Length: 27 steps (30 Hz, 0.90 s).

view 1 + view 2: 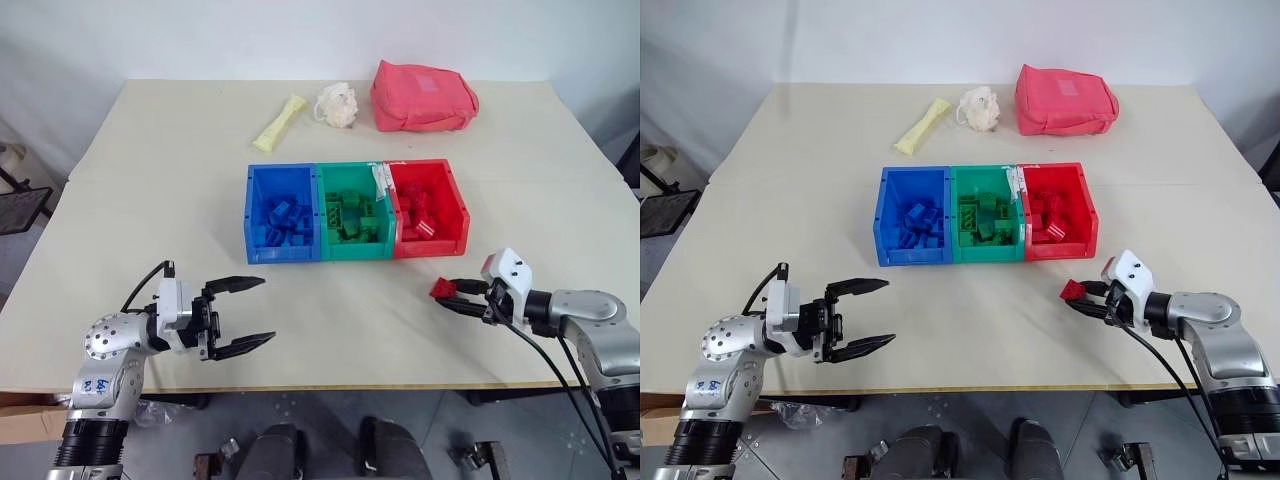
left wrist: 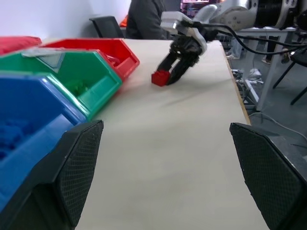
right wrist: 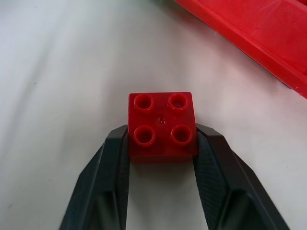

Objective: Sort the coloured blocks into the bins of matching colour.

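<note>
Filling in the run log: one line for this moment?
right gripper: shut on red block, on table | left gripper: open, empty | next: red bin

Readable text: none | sticker on left arm (image 1: 97,385): blue scrawl, too small to make out

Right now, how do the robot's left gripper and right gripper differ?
The left gripper stands wide open and holds nothing, while the right gripper is closed on a red block, one finger on each side. The left gripper hovers in front of the blue bin; the right gripper sits low at the table in front of the red bin. Both have two black fingers.
</note>
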Available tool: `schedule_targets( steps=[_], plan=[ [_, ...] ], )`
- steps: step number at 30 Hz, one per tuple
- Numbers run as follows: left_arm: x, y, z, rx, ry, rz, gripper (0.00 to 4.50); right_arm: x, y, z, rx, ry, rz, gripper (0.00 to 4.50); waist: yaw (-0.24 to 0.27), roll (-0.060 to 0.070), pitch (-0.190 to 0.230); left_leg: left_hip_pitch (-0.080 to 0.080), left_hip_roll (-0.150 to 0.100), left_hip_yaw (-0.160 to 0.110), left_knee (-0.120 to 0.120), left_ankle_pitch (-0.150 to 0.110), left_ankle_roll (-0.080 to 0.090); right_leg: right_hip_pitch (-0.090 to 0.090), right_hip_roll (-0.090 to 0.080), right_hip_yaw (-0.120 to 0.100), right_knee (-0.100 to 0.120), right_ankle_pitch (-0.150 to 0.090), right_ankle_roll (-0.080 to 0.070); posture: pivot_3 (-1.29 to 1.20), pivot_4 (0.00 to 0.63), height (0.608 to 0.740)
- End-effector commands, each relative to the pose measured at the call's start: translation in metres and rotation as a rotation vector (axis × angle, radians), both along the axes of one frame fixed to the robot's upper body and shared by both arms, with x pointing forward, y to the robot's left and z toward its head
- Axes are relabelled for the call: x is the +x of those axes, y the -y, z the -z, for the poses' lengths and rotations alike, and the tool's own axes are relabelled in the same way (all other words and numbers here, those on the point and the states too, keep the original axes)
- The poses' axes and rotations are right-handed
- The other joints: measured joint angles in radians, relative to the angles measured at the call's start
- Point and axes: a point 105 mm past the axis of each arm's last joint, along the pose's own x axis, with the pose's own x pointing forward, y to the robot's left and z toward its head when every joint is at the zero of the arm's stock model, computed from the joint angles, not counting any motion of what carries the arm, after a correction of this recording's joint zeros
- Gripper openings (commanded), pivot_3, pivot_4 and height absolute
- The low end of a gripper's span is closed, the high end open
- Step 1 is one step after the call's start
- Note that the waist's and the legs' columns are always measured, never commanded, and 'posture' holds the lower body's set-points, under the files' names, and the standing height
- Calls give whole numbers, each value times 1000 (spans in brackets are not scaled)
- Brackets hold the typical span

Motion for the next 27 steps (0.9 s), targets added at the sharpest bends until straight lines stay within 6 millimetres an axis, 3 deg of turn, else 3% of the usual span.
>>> schedule_targets(
  steps=[1, 6, 13, 16, 25, 27],
  plan=[
    [6, 8, -17, -53, 19, -27, 4500, 5, -2, -26, 42, 102, 20, 1456, 0, 0, 0, 0, 0, 0, 0, 0, 0, 0, 0, 0, 0, 0, 0, 0, 150, 740],
    [18, 15, -25, -53, 25, -60, 4500, 17, -7, -57, 71, 203, 31, 1456, -1, 0, 0, 0, 0, 0, 0, 0, 0, 0, 0, -1, 0, 0, 0, 0, 150, 740],
    [59, 29, -46, -57, 60, -181, 4500, 65, -12, -105, 77, 354, 91, 1456, -2, 0, 0, 0, -1, 1, 0, 0, 0, -1, 0, -1, 1, 0, 0, 0, 150, 740],
    [66, 32, -50, -55, 71, -195, 4500, 78, -15, -116, 82, 390, 104, 1456, -4, 0, 0, 0, -1, 1, -1, 0, 0, -2, 1, -2, 1, 0, 0, 0, 150, 740],
    [63, 39, -53, -40, 134, -106, 4500, 80, -16, -130, 69, 430, 65, 4456, -3, 0, 0, -2, -1, 0, -1, 0, 0, -2, 0, -4, 1, 0, 0, 0, 150, 740],
    [53, 39, -54, -31, 165, -29, 4500, 72, -13, -131, 56, 419, 42, 4486, -3, 0, 0, -2, -1, 0, -1, 0, 0, -2, 1, -4, 1, 0, 0, 0, 150, 740]
  ],
)
